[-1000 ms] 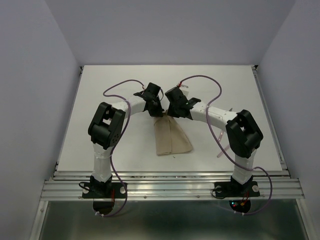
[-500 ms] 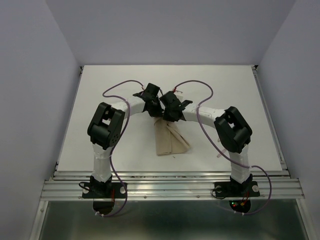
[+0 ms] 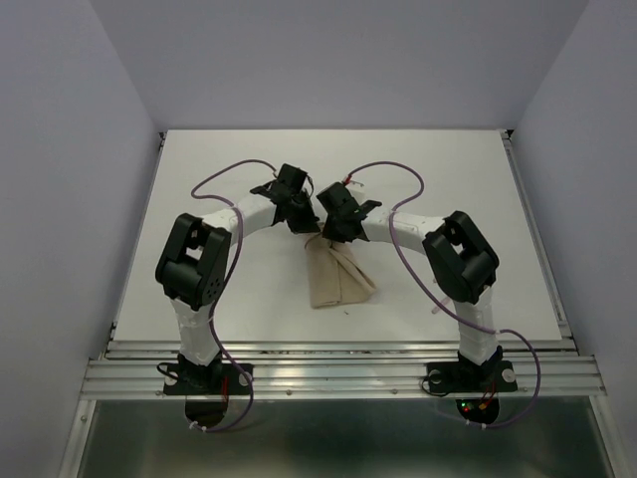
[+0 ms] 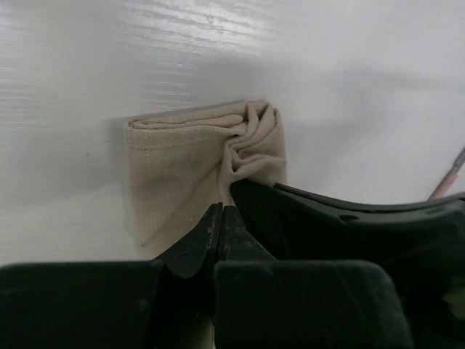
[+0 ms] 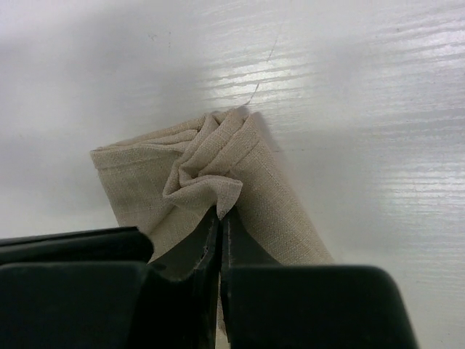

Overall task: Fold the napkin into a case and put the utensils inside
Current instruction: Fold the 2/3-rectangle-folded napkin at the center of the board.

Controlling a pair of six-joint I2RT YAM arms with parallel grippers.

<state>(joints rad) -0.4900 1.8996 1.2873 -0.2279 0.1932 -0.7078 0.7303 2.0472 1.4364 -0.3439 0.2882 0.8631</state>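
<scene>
White, faintly streaked surface (image 3: 199,199), boxed in by plain lilac-grey walls (image 3: 328,60) on three sides, with a ribbed aluminium rail (image 3: 338,370) along the near edge. Near the middle, a little toward the arm bases: beige napkin (image 3: 338,284), folded into layers and lying flat, long axis near-to-far and leaning slightly left at the far end. Broad end toward the bases, narrow gathered end pointing away. Meeting over that far tip: left pincer (image 3: 311,227) and right pincer (image 3: 331,237), close together. Seen only from above: the full wedge outline and the room. Seen only from the wrists: crumpled pleats at the tip. Right pincer clamped on a bunched fold. Left pincer closed tight, tips down on the cloth, impossible to tell whether any layer is caught between them. From the left wrist alone: the black body of the right pincer just beside.
</scene>
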